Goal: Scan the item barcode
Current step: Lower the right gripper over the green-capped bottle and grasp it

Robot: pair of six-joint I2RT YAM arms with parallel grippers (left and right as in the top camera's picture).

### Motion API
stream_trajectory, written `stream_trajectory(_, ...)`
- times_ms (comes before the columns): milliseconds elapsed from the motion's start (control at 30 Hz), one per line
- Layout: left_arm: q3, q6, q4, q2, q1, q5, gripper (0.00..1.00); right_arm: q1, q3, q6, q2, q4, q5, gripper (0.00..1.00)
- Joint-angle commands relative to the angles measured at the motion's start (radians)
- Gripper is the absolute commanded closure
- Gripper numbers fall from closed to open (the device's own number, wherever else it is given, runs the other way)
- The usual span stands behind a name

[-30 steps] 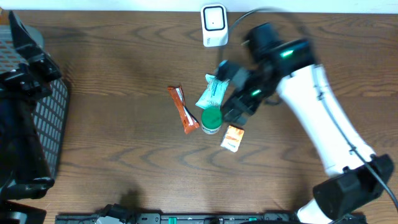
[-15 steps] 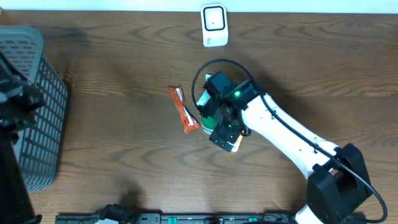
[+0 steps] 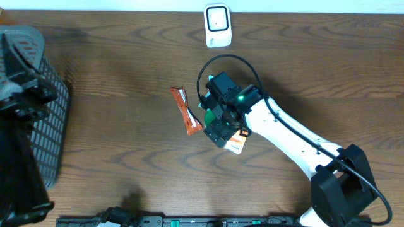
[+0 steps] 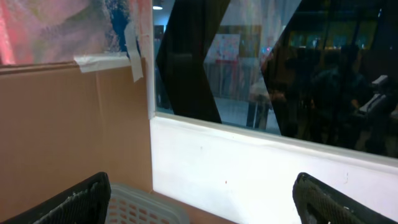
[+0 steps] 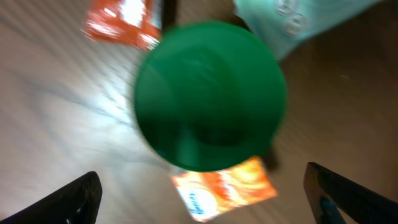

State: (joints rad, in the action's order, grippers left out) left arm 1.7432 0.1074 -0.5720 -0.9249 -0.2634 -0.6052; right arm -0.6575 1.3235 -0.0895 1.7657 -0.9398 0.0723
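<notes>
Several items lie mid-table: a green-lidded jar (image 3: 210,118) (image 5: 210,96), an orange sachet (image 3: 237,145) (image 5: 225,186) by it, an orange snack bar (image 3: 187,111) (image 5: 120,21) and a teal packet (image 5: 291,17), which the arm mostly covers in the overhead view. My right gripper (image 3: 219,130) (image 5: 204,204) hovers open just above the green lid and the sachet, holding nothing. The white scanner (image 3: 216,26) stands at the back edge. My left gripper (image 4: 202,208) is open and empty, raised over the basket and facing a wall.
A grey mesh basket (image 3: 45,135) (image 4: 140,206) stands at the left edge, with the dark left arm (image 3: 22,104) across it. The right arm's white link (image 3: 293,139) stretches from the lower right toward the items.
The right arm swung in from the right and came down over the green-lidded jar, then edged slightly away from the sachet. The left arm shifted above the basket. Both grippers stayed open.
</notes>
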Motion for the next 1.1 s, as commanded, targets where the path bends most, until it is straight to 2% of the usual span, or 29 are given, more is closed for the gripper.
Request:
stream_trajectory(0, -0.044, -0.008, 0.023, -0.006, 0.005, -0.005, 0.06, -0.001, 0.023, 0.082, -0.011, 0.033, 0.133, 0.01)
stream_trajectory(67, -0.065, -0.008, 0.036, -0.006, 0.005, -0.005, 0.06, -0.002, 0.025, 0.172, -0.011, 0.08, 0.101, 0.01)
stream_trajectory(267, -0.087, -0.008, 0.043, -0.006, 0.005, -0.005, 0.06, 0.032, 0.069, 0.842, -0.012, 0.078, 0.09, 0.01)
stream_trajectory(300, -0.087, -0.008, 0.043, -0.006, 0.005, -0.005, 0.06, 0.039, 0.07, 0.917, -0.012, 0.082, 0.101, 0.01)
stream_trajectory(367, -0.087, -0.008, 0.043, -0.006, 0.005, -0.005, 0.07, 0.045, 0.07, 1.001, -0.012, 0.097, 0.131, 0.01)
stream_trajectory(500, -0.087, -0.008, 0.039, -0.006, 0.005, -0.005, 0.06, 0.043, 0.069, 1.044, -0.011, 0.1, 0.121, 0.01)
stream_trajectory(633, -0.089, -0.008, 0.039, -0.009, 0.005, -0.005, 0.07, 0.044, 0.07, 1.26, -0.013, 0.108, 0.154, 0.01)
stream_trajectory(700, -0.089, -0.008, 0.039, -0.009, 0.005, -0.005, 0.06, 0.044, 0.069, 1.455, -0.012, 0.069, 0.178, 0.01)
stream_trajectory(767, -0.089, -0.008, 0.039, -0.009, 0.005, -0.005, 0.06, 0.041, 0.069, 1.585, -0.012, 0.059, 0.159, 0.01)
stream_trajectory(900, -0.089, -0.008, 0.039, -0.009, 0.005, -0.005, 0.06, 0.041, 0.069, 1.732, -0.006, 0.076, 0.081, 0.01)
stream_trajectory(1067, -0.089, -0.008, 0.036, -0.009, 0.005, -0.005, 0.06, 0.028, 0.069, 1.852, 0.019, 0.069, 0.074, 0.01)
